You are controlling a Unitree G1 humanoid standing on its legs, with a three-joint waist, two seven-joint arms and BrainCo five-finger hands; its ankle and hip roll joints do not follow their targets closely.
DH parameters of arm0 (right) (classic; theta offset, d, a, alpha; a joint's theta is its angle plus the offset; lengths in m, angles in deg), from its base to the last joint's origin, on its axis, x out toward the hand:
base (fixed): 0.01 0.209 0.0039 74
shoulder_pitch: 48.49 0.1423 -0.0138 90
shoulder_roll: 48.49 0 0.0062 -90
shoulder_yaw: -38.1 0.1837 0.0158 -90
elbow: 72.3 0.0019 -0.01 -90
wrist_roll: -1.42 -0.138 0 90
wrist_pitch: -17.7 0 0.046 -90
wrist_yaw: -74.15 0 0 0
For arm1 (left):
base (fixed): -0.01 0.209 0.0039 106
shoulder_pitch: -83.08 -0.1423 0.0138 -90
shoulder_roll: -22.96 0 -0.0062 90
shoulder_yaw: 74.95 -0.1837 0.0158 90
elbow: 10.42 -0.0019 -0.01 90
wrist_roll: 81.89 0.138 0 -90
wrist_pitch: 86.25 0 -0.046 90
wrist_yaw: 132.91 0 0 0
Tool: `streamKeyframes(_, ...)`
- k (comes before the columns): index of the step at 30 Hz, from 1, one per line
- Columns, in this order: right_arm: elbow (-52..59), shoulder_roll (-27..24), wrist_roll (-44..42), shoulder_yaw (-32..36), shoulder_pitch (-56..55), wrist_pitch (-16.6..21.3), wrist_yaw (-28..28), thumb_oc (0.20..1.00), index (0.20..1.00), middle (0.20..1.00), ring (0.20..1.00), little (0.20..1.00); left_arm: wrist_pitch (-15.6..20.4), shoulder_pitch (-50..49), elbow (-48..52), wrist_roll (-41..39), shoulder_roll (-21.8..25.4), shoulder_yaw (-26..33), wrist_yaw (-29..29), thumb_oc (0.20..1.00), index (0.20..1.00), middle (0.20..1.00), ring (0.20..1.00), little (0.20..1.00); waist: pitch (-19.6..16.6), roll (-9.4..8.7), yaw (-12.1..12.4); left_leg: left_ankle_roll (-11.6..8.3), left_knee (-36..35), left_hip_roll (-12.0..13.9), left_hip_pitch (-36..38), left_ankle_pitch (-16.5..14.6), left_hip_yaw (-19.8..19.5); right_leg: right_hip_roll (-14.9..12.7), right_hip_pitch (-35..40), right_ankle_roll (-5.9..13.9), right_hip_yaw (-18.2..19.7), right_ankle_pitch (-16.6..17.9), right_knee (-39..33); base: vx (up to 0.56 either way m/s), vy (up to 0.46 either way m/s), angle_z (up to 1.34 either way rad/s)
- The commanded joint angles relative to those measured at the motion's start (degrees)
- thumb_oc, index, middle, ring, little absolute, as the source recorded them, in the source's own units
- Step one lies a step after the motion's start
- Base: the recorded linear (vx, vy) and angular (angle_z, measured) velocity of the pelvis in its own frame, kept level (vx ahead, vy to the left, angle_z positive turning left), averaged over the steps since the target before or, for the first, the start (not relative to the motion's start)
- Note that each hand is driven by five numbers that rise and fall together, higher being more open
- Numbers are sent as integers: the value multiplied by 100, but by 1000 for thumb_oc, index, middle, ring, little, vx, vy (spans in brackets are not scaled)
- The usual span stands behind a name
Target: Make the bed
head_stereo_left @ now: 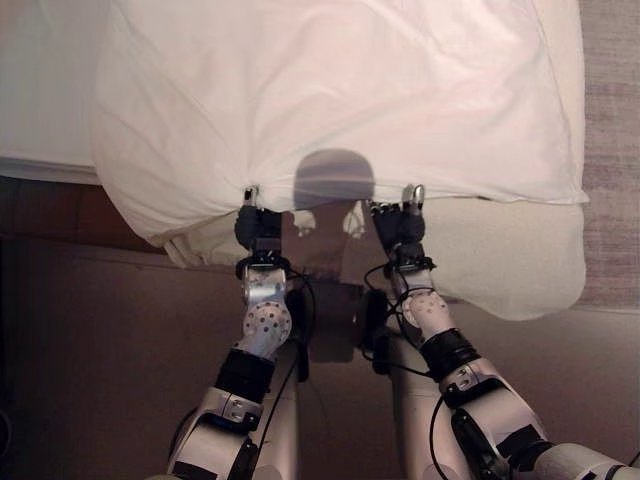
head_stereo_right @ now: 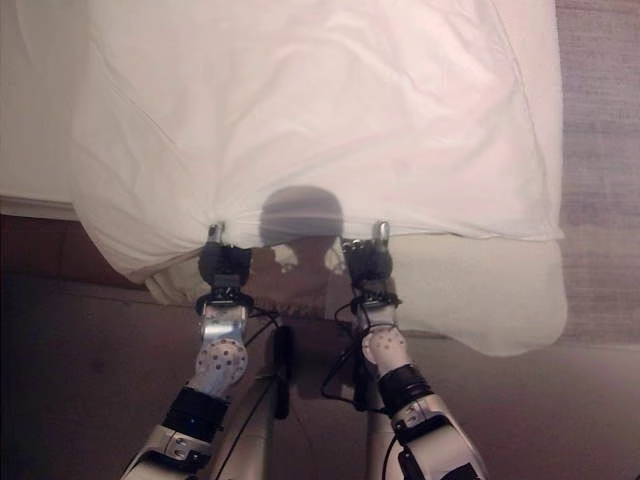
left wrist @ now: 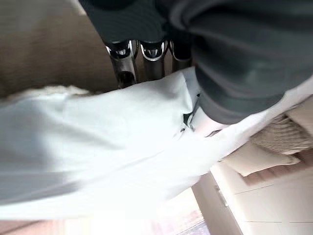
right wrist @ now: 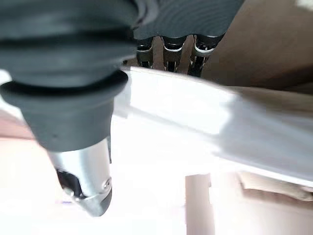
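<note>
A white duvet [head_stereo_left: 330, 90] lies spread over the bed, its near edge hanging past the bed's side. My left hand [head_stereo_left: 258, 228] grips that near hem left of centre, and my right hand [head_stereo_left: 400, 222] is open at it a little to the right. In the left wrist view the fingers [left wrist: 142, 58] go under the duvet [left wrist: 98, 137] and the thumb lies on top. In the right wrist view the thumb [right wrist: 83, 181] is over the duvet [right wrist: 195, 122] with the fingers [right wrist: 171, 54] beneath. Only my left hand pinches the cloth.
A cream under-layer [head_stereo_left: 510, 270] of the bed bulges out below the duvet's edge, mostly at the right. The bed's white side and dark wooden frame [head_stereo_left: 50, 205] run along the left. Brown floor [head_stereo_left: 100, 350] lies in front, and a grey surface [head_stereo_left: 610, 150] borders the right.
</note>
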Motion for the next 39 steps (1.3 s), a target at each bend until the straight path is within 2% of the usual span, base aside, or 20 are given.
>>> streamKeyframes(1,405,-201,-148,611,-127,480,-93,1000,1000,1000,1000,1000,818,-355,811,532,214,689,270,200,200,200,200,200,-547,192,172,251,-80,-264,-342,60,42,81,-14,519,272,335,-574,0,0,0)
streamKeyframes(4,374,-255,-103,701,-135,536,-273,1000,1000,1000,1000,1000,881,-349,833,607,203,804,404,200,200,200,200,200,-544,202,165,252,-86,-267,-337,55,49,86,-29,528,282,337,-557,0,0,0)
streamKeyframes(7,-76,-541,68,873,-57,602,-956,1000,1000,1000,1000,1000,816,-320,926,850,317,900,620,200,200,200,200,200,-550,214,181,257,-125,-276,-345,85,55,69,-81,550,293,360,-547,0,0,0)
streamKeyframes(11,-492,-754,191,957,167,573,-1414,1000,1000,1000,1000,1000,777,-347,1034,958,420,925,704,200,200,200,200,200,-527,214,216,282,-85,-281,-367,56,62,58,-135,548,295,348,-477,-1,-5,-2)
streamKeyframes(15,-1147,-1147,216,1192,690,506,-1728,1000,1000,1000,1000,1000,727,-413,1171,1099,576,997,747,200,200,200,200,200,-528,242,301,252,-37,-265,-408,55,73,33,-175,554,269,343,-447,0,0,0)
streamKeyframes(18,-1799,-1461,333,1220,1077,277,-2097,1000,1000,1000,1000,1000,628,-650,1263,1035,683,1028,692,200,200,200,200,200,-512,233,350,250,-19,-244,-414,51,106,50,-188,540,269,348,-427,0,0,0)
streamKeyframes(24,-2255,-1628,391,1074,1517,69,-2340,1000,1000,1000,1000,1000,601,-732,1315,958,801,1049,629,200,200,200,200,200,-460,147,339,233,1,-208,-399,48,173,85,-179,533,317,376,-446,-4,-5,-3)
streamKeyframes(29,-2457,-1706,394,1051,1875,70,-2398,1000,1000,1000,1000,1000,598,-776,1372,969,877,1069,567,200,200,200,200,200,-441,129,351,218,-23,-173,-386,67,189,111,-183,526,312,417,-502,-10,-7,-6)
streamKeyframes(38,-2364,-1747,405,1037,1881,146,-2372,1000,1000,1000,1000,1000,622,-809,1304,935,898,1117,547,200,200,200,200,200,-435,127,318,182,-98,-159,-312,111,206,127,-114,520,304,422,-559,-2,-7,0)
streamKeyframes(39,-2434,-1810,441,1048,1866,128,-2409,705,705,705,705,705,633,-782,1279,951,918,1138,580,200,200,200,200,200,-461,141,305,170,-107,-158,-304,119,208,119,-110,516,299,415,-566,0,0,0)
